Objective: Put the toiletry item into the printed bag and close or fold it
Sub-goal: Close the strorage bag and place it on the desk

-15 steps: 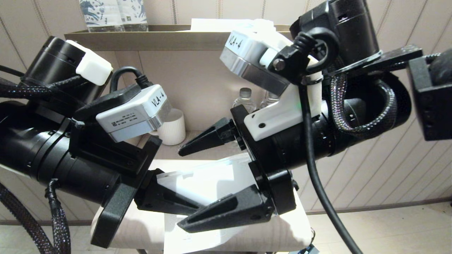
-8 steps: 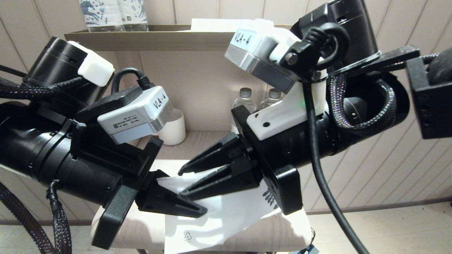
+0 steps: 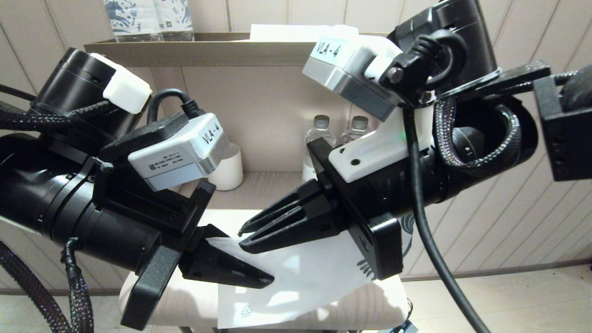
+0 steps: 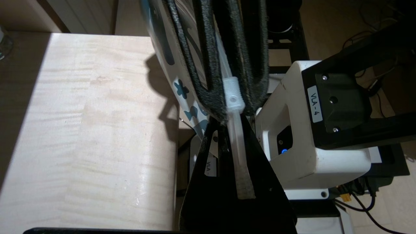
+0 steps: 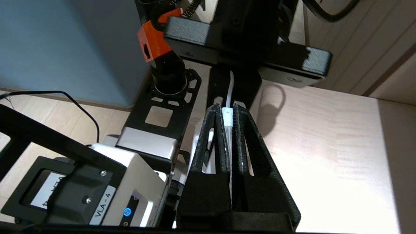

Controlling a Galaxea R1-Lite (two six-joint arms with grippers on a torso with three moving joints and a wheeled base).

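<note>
Above table (image 3: pixel 384 305): both grippers, left (image 3: pixel 266 279), right (image 3: pixel 243 233), pinch printed bag (image 3: pixel 300 277); toothbrush unseen.

Pale wood tabletop (image 3: pixel 379 305), shelf (image 3: pixel 259 185) behind it.

Tabletop: light grain, rounded front edge, bare across the broad stretch the wrist views show (image 4: pixel 91 130). Bag (image 3: pixel 296 282) held over it; whether its low corner touches the wood, cannot tell. Shelf, recessed, a step higher: white ribbed cup (image 3: pixel 226 169) at left, two clear bottles (image 3: pixel 319 134) side by side at right. Upper ledge (image 3: pixel 194 46): blue-print packages (image 3: pixel 148 18), upright, and a flat white packet (image 3: pixel 296 31).
</note>
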